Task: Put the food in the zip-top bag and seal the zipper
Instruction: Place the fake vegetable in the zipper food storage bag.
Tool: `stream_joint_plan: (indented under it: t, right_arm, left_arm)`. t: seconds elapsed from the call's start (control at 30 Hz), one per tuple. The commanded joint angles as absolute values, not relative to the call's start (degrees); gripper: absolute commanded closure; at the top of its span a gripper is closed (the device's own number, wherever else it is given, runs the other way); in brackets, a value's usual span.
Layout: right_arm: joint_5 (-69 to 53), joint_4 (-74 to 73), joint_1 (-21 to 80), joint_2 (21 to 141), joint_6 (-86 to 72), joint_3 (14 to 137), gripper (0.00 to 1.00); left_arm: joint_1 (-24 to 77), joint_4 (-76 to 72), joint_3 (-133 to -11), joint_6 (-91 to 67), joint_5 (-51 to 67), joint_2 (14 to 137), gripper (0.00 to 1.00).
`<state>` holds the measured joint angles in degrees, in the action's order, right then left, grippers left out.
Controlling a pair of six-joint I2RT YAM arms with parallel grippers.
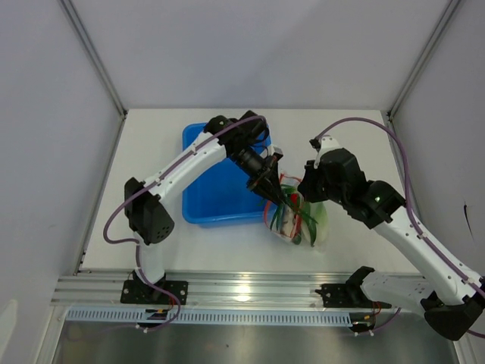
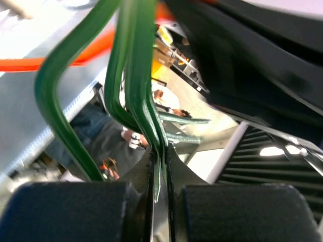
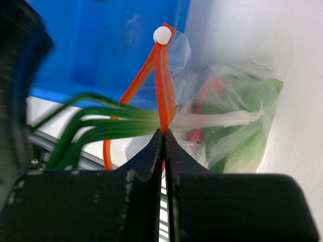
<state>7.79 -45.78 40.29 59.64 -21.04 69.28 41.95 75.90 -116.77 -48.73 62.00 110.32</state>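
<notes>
Top view: nearest is the mounting rail (image 1: 250, 288) at 6 o'clock. Just past it the zip-top bag (image 1: 301, 221) hangs over the table (image 1: 151, 144), its mouth clear above the blue bin (image 1: 216, 189) at that bin's 4 o'clock corner. The left gripper (image 1: 267, 188) comes in from 10 o'clock, the right gripper (image 1: 307, 188) from 2 o'clock; both meet at the mouth

Left wrist: fingers pressed together, pinching the green leaves of the spring onion (image 2: 136, 75). The zipper (image 2: 86, 53) runs blurred at 11 o'clock

Right wrist: jaws pressed together on the zipper (image 3: 161, 85), below its white slider (image 3: 162, 34). The cabbage (image 3: 247, 116), chili (image 3: 209, 88) and whitish stalk (image 3: 217, 119) sit inside; the stalk's green leaves trail out at 9 o'clock

Judgement: food mostly in; the spring onion's leaves need pushing through, then the mouth sealed

Room: bin wall crowds 9 o'clock, rail lies near at 6; free travel looks best toward 12 o'clock
</notes>
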Motion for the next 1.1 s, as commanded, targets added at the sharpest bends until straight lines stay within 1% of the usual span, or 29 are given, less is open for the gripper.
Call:
stream_joint_plan:
  t: [0.0, 0.13, 0.23, 0.3, 0.5, 0.57, 0.73, 1.07]
  right_arm:
    - [4.6, -42.5, 39.2, 60.1, -23.5, 71.8, 1.00]
    - [2.0, -42.8, 37.3, 59.4, -25.2, 72.0, 1.00]
    - [-1.3, -43.5, 35.3, 59.2, -26.4, 71.9, 1.00]
    - [-3.3, -43.1, 34.5, 58.9, -27.2, 71.5, 1.00]
    - [-7.8, -43.8, 32.6, 59.8, -29.4, 72.2, 1.00]
    - [-8.3, -43.8, 32.6, 59.9, -30.1, 72.2, 1.00]
    - [-8.9, -43.8, 32.3, 60.2, -30.6, 72.4, 1.00]
    - [-8.0, -44.5, 31.8, 61.1, -32.3, 72.4, 1.00]
  left_arm:
    - [42.5, 79.3, -111.2, -47.3, 60.4, 107.9, 0.99]
    - [42.5, 76.5, -107.3, -46.0, 56.8, 107.8, 0.99]
    - [42.5, 74.4, -109.1, -46.4, 53.4, 109.2, 0.99]
    - [42.5, 73.5, -111.3, -46.8, 53.8, 111.5, 0.99]
    - [42.5, 65.7, -112.4, -50.8, 54.0, 114.2, 0.99]
    - [42.7, 62.9, -113.4, -52.1, 54.7, 115.0, 0.98]
    - [43.2, 62.8, -116.5, -51.9, 54.1, 119.0, 0.97]
    - [44.7, 53.4, -113.7, -53.0, 54.1, 122.3, 0.97]
